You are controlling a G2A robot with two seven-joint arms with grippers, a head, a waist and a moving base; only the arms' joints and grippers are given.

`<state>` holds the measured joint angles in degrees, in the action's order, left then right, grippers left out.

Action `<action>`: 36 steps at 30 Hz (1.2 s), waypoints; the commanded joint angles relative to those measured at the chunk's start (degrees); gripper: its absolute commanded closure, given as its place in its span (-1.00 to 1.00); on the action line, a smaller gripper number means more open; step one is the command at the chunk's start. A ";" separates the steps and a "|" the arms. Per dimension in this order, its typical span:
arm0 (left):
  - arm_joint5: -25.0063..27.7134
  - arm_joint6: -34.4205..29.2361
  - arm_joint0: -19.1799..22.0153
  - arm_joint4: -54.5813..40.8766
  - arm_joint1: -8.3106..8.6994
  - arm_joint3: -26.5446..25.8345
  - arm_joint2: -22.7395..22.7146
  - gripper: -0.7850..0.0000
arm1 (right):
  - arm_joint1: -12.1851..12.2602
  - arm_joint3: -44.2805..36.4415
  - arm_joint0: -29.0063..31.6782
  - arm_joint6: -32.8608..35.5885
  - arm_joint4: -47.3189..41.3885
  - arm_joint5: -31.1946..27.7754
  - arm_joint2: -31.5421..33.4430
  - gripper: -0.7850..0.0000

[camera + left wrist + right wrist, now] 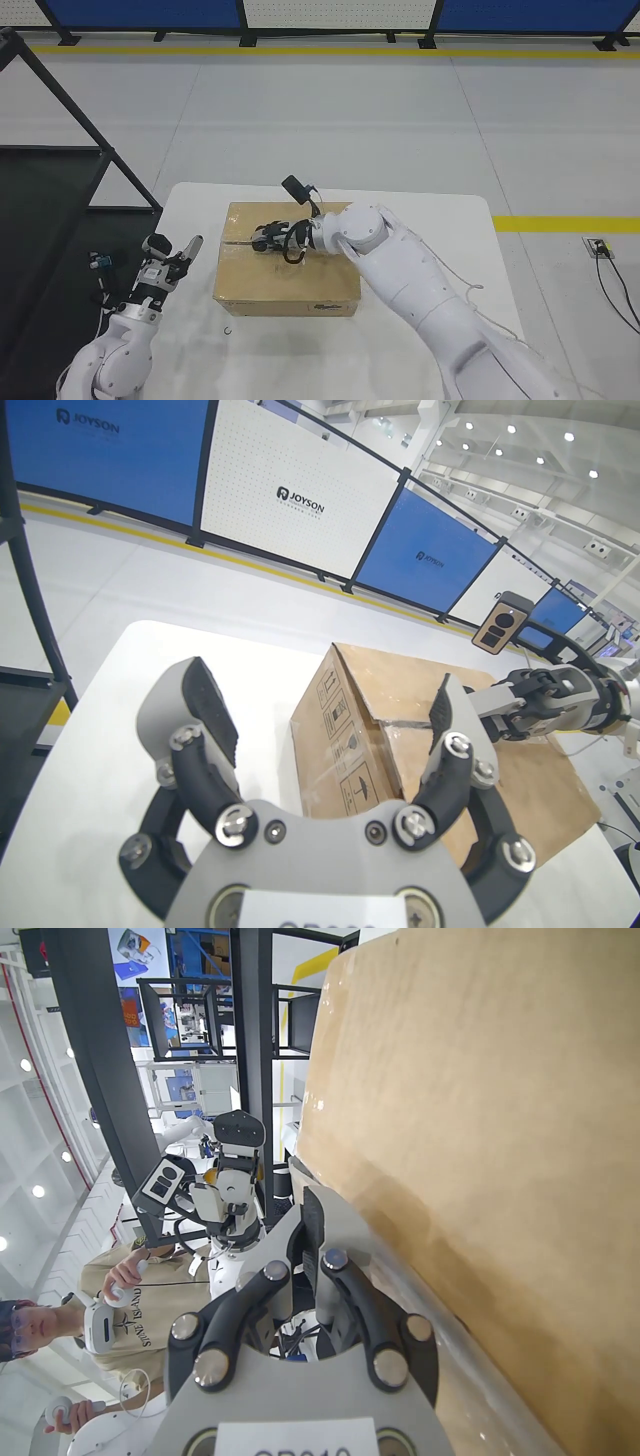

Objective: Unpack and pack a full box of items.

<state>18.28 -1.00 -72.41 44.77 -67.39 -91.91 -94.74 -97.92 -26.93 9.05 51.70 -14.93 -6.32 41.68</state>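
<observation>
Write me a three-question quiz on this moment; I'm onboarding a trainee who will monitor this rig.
1. True or false: the top flaps of the cardboard box stand open.
2. Where is the right gripper? A) over the box's top, at its centre seam; B) beside the box; C) inside the box.
3. Fill in: the left gripper hovers beside the box with its fingers ____.

Key: 1 false, the flaps lie shut; 2 A; 3 open.
</observation>
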 commanded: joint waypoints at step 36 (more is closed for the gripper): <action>-0.47 -1.15 3.12 0.69 0.03 1.20 2.42 -1.00 | 17.06 -43.95 27.39 1.72 22.06 19.41 25.34 1.00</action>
<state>17.80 -2.16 -69.29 45.44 -67.36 -90.73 -92.32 -81.07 -70.48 35.92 53.28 7.17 13.04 66.31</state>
